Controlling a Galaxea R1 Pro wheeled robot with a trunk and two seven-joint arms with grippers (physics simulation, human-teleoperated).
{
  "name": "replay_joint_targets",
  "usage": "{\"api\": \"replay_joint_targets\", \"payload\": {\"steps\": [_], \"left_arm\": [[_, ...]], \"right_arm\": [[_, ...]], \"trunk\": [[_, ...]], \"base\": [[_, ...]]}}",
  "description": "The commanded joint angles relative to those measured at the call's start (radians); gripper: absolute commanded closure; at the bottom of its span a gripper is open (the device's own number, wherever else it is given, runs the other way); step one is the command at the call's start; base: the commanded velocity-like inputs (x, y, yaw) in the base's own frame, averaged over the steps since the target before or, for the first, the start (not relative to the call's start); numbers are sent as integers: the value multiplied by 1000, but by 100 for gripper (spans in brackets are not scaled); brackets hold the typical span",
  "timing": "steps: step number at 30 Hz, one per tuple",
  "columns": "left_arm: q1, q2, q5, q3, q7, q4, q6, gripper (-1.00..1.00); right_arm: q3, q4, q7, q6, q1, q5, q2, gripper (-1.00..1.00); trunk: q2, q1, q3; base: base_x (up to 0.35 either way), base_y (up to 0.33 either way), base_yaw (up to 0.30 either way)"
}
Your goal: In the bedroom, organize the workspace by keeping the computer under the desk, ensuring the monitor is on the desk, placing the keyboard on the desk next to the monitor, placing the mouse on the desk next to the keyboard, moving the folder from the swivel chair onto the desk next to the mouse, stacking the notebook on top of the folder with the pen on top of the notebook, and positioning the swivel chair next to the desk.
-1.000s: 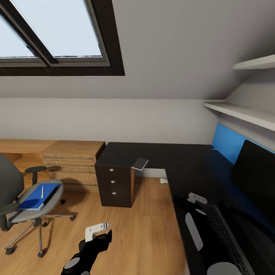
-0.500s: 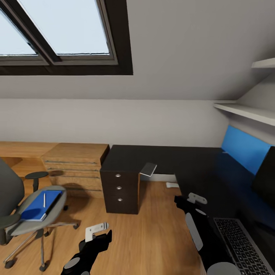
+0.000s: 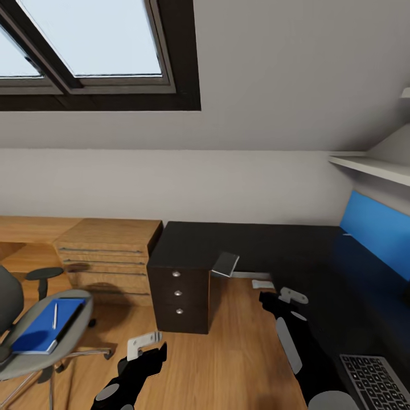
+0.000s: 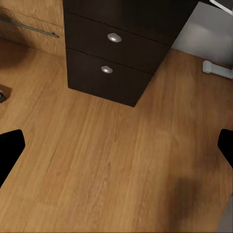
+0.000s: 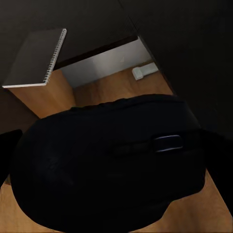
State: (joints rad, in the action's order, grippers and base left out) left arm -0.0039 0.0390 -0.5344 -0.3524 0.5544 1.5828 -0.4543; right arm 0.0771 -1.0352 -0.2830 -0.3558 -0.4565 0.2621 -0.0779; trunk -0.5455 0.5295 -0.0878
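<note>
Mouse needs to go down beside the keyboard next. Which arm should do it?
Right. The right gripper already holds the mouse over the floor beside the desk, with the keyboard on that same side. The left gripper hangs open over bare floor by the drawer unit, farther from the keyboard.

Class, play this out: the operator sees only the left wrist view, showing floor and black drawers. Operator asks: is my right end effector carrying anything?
Observer: Yes. The right end effector seems closed on the mouse, which sits close before its wrist camera.
Operator: Where is the notebook?
Observer: The notebook lies on the desk, partly overhanging the edge beside the drawers.
Operator: And the folder?
Observer: The folder is on the swivel chair seat, with the pen lying on it.
</note>
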Motion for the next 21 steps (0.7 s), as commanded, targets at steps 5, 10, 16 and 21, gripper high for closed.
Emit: {"api": "replay_joint_targets", "payload": {"steps": [5, 10, 16, 21], "left_arm": [[-1, 1, -11, -1, 8, 2, -2, -100], [-1, 1, -14, 0, 7, 2, -4, -100], [-1, 1, -15, 0, 7, 2, -4, -100], [-1, 1, -15, 0, 7, 2, -4, -100]], "right_arm": [[4, -2, -12, 8, -1, 9, 1, 100], [6, -2, -13, 15, -1, 10, 1, 100], [9, 0, -11, 17, -1, 10, 10, 100], [5, 2, -3, 18, -1, -7, 86, 100]], "trunk": [[-2, 1, -2], [-2, 1, -2], [-2, 1, -2], [-2, 1, -2]], "base": [[325, 0, -14], [179, 0, -186], [26, 0, -256], [3, 0, -203]]}}
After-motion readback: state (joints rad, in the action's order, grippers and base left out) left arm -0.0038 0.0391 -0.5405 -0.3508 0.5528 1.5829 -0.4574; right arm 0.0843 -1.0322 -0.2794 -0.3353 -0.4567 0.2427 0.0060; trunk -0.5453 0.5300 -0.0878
